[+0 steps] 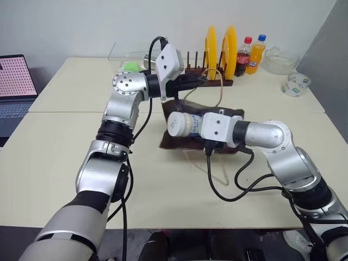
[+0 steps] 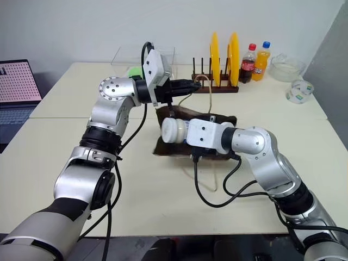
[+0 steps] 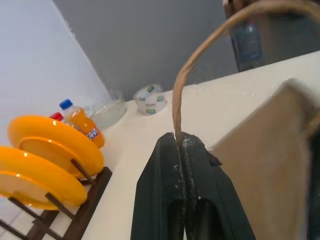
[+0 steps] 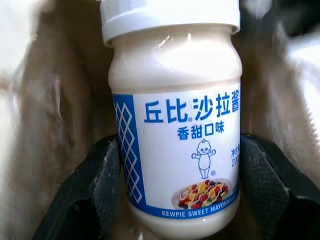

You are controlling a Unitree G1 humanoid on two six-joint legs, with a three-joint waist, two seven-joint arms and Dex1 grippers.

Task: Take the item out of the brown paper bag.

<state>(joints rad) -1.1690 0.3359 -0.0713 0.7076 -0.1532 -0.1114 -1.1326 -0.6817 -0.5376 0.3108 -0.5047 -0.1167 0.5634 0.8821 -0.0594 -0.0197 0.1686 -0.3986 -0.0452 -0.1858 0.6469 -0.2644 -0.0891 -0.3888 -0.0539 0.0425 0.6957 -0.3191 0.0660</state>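
Partly tool-hidden bottle [image 4: 175, 130] base.

From head height, we look forward and down over both arms across the table [image 1: 65, 157], two side-by-side eyes sharing the same scene as far as the dish rack [image 2: 217, 87] at its far edge. On the left wrist, we peer along closed black fingers [image 3: 165, 200] towards the same dish rack and the table's far corner. On the right wrist, we sit very close against the white bottle [image 4: 175, 125], brown paper bag [image 4: 65, 100] behind it.
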